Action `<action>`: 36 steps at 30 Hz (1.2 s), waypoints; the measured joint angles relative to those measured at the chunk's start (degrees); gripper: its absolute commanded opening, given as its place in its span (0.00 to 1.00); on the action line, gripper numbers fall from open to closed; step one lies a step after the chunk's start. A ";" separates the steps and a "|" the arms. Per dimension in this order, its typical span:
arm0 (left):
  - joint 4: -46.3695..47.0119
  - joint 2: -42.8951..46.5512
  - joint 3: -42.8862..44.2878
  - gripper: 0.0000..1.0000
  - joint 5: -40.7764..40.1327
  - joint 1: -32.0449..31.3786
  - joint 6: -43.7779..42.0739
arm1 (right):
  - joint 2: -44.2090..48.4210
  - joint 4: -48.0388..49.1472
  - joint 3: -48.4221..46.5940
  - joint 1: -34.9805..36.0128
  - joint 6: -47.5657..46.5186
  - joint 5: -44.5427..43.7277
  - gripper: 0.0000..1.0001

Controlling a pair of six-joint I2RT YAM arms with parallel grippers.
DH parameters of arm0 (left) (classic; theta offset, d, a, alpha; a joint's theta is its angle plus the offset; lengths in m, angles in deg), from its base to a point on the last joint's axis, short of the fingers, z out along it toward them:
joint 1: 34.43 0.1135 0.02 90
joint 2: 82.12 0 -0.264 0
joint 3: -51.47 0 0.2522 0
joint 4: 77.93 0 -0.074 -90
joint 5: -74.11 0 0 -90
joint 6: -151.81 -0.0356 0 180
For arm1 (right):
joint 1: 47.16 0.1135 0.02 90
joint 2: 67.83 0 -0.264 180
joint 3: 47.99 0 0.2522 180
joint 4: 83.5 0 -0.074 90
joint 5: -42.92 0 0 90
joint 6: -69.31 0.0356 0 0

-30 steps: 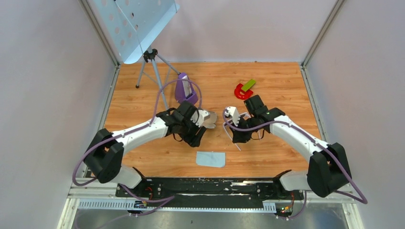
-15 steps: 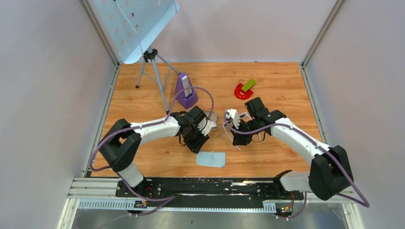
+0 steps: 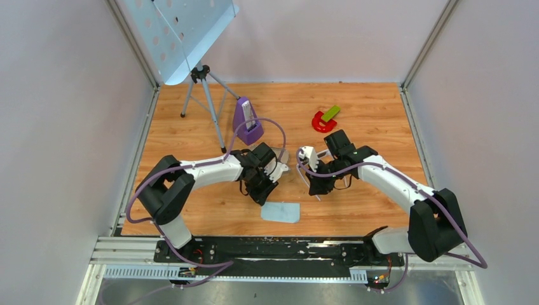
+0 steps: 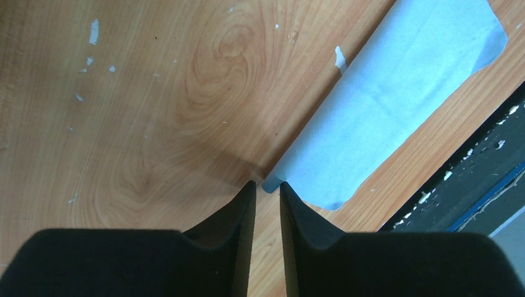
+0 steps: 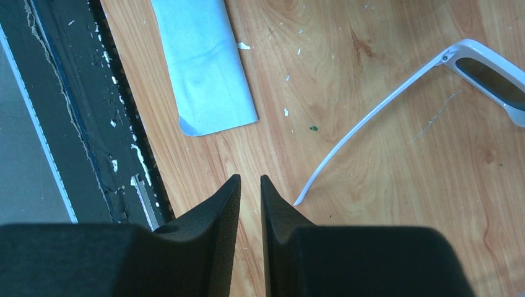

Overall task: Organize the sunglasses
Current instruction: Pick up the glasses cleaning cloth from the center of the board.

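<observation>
The sunglasses (image 5: 489, 71) lie on the wooden table, white frame and dark lens at the upper right of the right wrist view, one long arm unfolded and running down to the left. In the top view they (image 3: 300, 170) are mostly hidden under the right arm. My right gripper (image 5: 250, 179) is empty, its jaws almost together, just left of the arm's tip; it also shows in the top view (image 3: 316, 190). My left gripper (image 4: 266, 184) has a narrow gap at the corner of the light blue cloth (image 4: 396, 93) and holds nothing; it also shows in the top view (image 3: 265, 198).
The cloth (image 3: 281, 212) lies near the front edge and shows in the right wrist view (image 5: 207, 68). A brownish case (image 3: 282, 156) lies beyond the left wrist. A purple object (image 3: 246, 121), a tripod (image 3: 202, 95) and a red-green piece (image 3: 325, 118) stand further back. The black rail (image 4: 470, 179) borders the table.
My left gripper moved away from the case, toward the front edge, to the cloth's corner. My right gripper barely moved; the sunglasses stayed put.
</observation>
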 measured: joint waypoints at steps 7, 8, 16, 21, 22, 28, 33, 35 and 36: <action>0.81 -0.72 0.31 0.12 0.20 0.04 0.20 | 0.02 0.00 0.00 0.15 -1.05 0.13 0.21; 0.85 -0.74 0.31 0.09 0.31 0.04 0.24 | 0.00 0.00 0.00 0.46 -1.64 0.04 0.21; 0.85 -1.27 0.39 0.00 1.01 0.04 0.61 | -2.08 2.14 0.00 7.10 -6.58 -5.46 0.20; 0.85 -1.27 0.37 0.00 1.01 0.04 1.49 | -4.83 5.44 0.04 10.88 -8.81 -9.51 0.20; 0.83 -1.27 0.37 0.00 1.01 0.07 1.68 | -5.22 6.23 0.15 11.80 -9.33 -10.32 0.20; 0.66 -1.55 0.42 0.00 1.57 0.74 2.43 | -5.49 10.27 3.21 17.44 -11.56 -13.73 0.22; 0.63 -1.68 0.44 0.00 2.16 1.14 3.02 | -5.53 11.47 5.05 20.50 -12.74 -16.26 0.24; 0.63 -1.68 0.44 0.00 2.21 1.20 3.04 | -5.53 11.98 5.09 20.81 -12.90 -16.85 0.24; 0.63 -1.70 0.44 0.00 2.23 1.22 3.04 | -5.55 12.15 5.09 20.85 -12.92 -17.09 0.24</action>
